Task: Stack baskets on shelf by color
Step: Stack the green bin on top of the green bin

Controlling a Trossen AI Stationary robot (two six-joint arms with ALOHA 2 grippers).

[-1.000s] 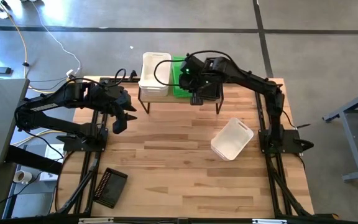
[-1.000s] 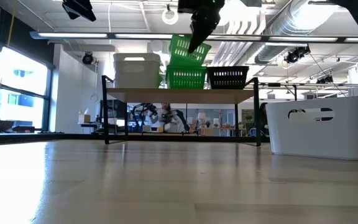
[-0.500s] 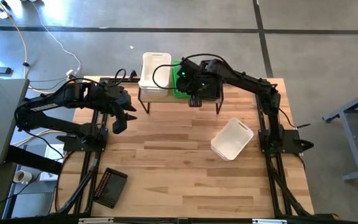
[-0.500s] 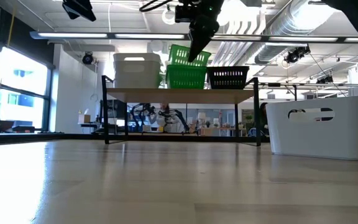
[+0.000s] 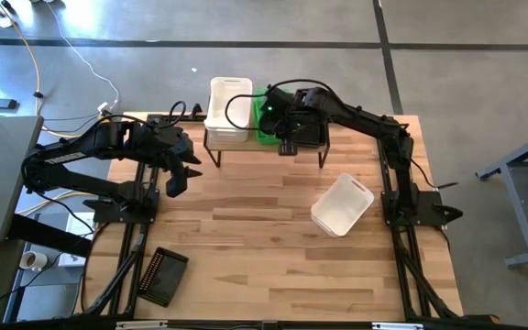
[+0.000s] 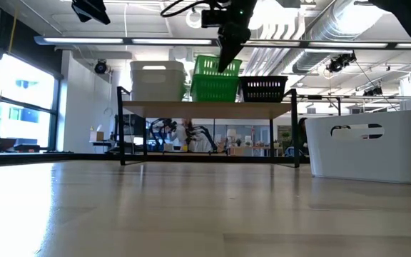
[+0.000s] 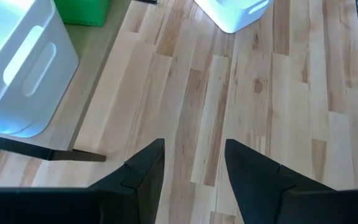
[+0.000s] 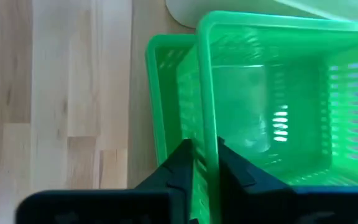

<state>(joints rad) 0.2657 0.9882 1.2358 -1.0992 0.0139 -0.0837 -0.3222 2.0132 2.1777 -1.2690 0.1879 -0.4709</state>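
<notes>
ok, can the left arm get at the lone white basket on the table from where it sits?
Probably yes. The left gripper hovers open over bare table; nothing stands between it and the white basket. The right gripper is busy at the shelf.

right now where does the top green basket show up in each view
High view: top green basket on the shelf, top centre, beside the white stack.
Low view: top centre.
Left wrist view: a green corner; which basket is unclear.
Right wrist view: centre and right.
Shared landmark: the white stack.

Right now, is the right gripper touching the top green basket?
Touching. In the right wrist view the right gripper has its fingers on either side of the rim of the top green basket, pressed against it.
</notes>
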